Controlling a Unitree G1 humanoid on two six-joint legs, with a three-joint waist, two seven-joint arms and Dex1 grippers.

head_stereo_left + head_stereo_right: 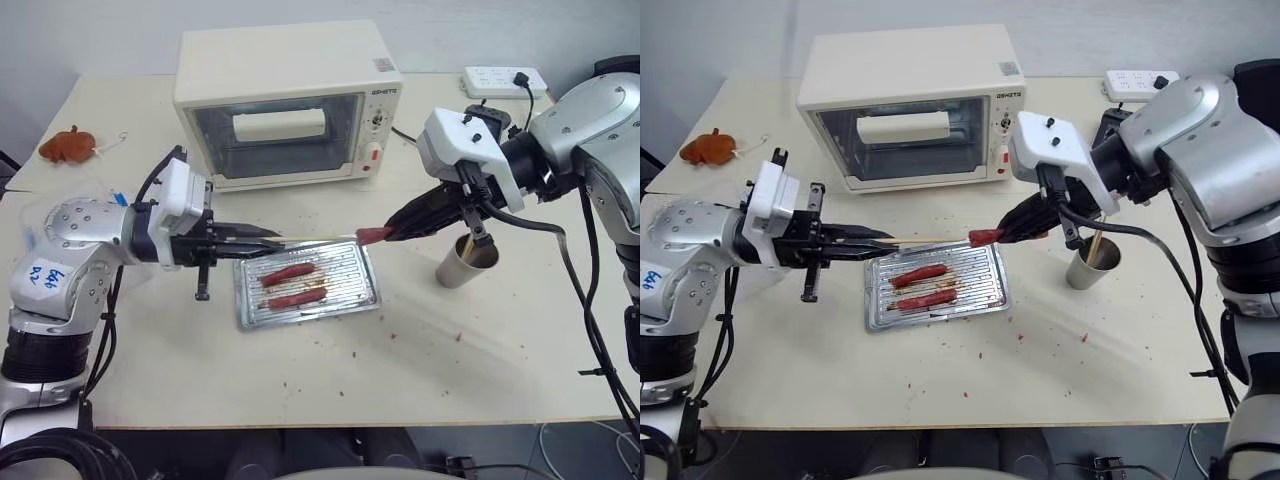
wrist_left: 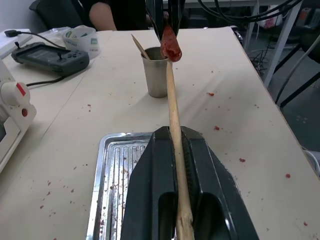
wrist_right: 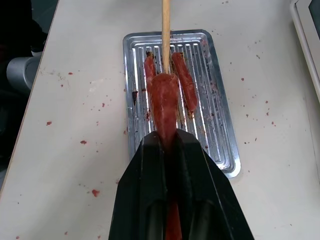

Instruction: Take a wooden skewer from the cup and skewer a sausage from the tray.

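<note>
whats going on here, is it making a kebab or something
The robot is threading a sausage onto a skewer. Its left tool is shut on the skewer, held roughly level above the tray, and its right tool is shut on the sausage, whose end meets the skewer's tip. Two more sausages lie in the tray. The cup with another stick stands beside it.

The left gripper [image 1: 262, 238] is clamping the wooden skewer [image 1: 318, 238] level above the tray [image 1: 306, 310], its tip meeting the sausage [image 1: 374, 235] pinched in the right gripper [image 1: 385, 232]. The cup [image 1: 464, 262] is standing just beside, on the counter [image 1: 320, 380].
</note>
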